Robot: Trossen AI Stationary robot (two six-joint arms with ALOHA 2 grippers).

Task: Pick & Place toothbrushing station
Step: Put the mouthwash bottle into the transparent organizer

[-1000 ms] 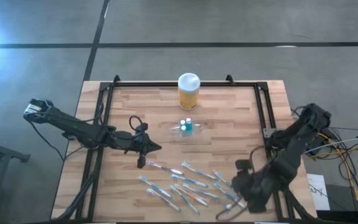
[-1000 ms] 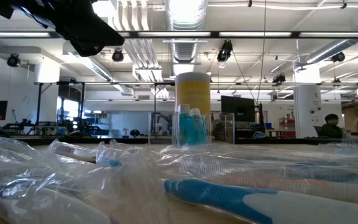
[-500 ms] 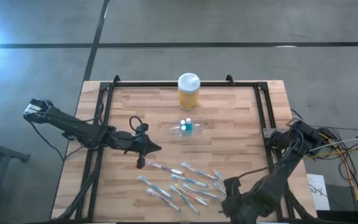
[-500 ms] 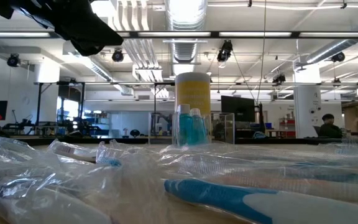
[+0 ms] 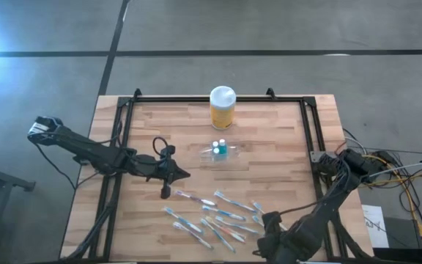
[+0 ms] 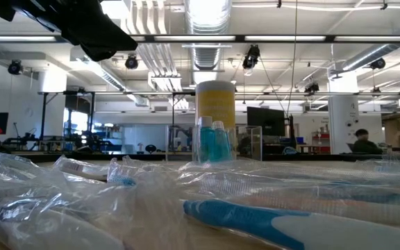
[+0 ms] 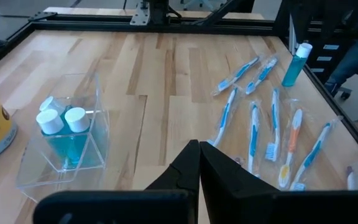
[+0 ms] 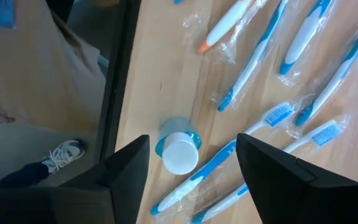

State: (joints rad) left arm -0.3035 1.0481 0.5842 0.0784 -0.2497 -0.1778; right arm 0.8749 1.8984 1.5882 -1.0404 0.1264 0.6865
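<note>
Toothbrushing station (image 5: 217, 150) sits mid-counter (image 5: 269, 139), just before the yellow jar (image 5: 222, 108). My left tool (image 5: 168, 174), clenched and empty, hovers near its left. My right tool (image 8: 191, 163), released, hangs at the near edge above a white-capped tube (image 8: 179, 151) among wrapped toothbrushes (image 5: 222, 216).

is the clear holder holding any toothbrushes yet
No, in the left wrist view the clear holder contains only white-capped blue tubes, while the wrapped toothbrushes lie on the table.
</note>
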